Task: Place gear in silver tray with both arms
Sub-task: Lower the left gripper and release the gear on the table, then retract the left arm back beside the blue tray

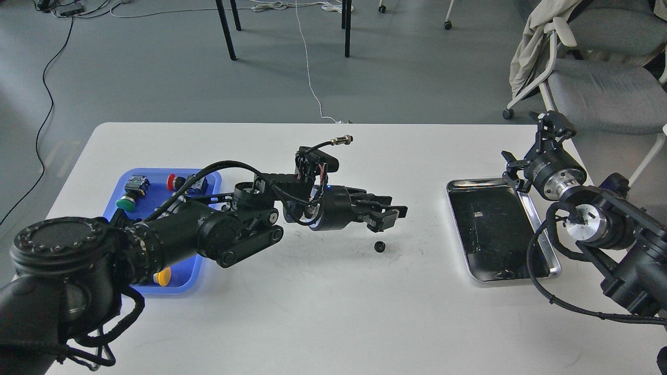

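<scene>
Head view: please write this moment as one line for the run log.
gear: on table, outside silver tray | left gripper: above gear, holds nothing | right gripper: open, near tray's far corner

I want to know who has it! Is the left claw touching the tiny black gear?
Apart. The head view shows white table between the left gripper and the small black gear.

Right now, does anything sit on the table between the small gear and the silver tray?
Nothing visible does. The gear lies alone on bare white table, and the stretch to the silver tray shows only tabletop. The left claw hangs above the gear, not in that path.
</scene>
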